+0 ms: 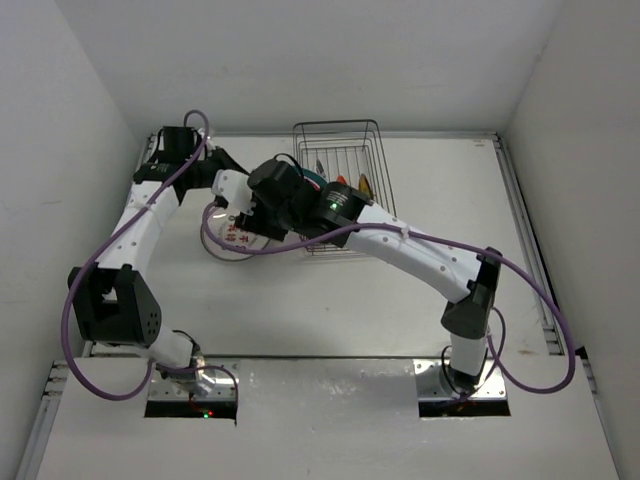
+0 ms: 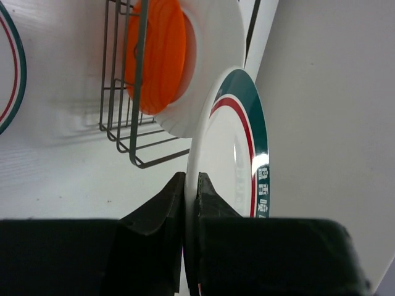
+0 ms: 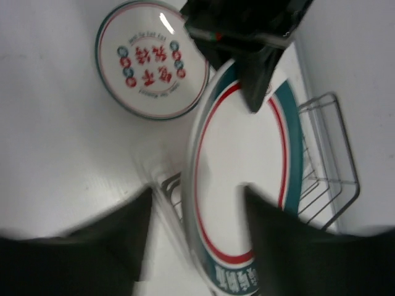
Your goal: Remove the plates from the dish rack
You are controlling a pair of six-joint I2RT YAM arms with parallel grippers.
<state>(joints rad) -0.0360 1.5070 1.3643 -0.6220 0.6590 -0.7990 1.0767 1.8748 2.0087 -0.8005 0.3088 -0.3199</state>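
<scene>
Already one plate (image 3: 151,58) lies flat on the surface (image 3: 55,154); left fingers (image 2: 157,216) pinch a teal-rimmed plate (image 2: 228,160) beside the dish rack (image 2: 137,92); right fingers (image 3: 117,240) spread apart; an orange plate (image 2: 160,55) sits racked, awaiting unloading.

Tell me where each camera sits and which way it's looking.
Top external: above and behind the robot, looking down on left arm, right arm and the dish rack.
Left wrist: faces the rack; left gripper pinches the ringed plate.
Right wrist: faces that plate, between the right gripper's open fingers.
Shared: both wrists see the ringed plate.
</scene>
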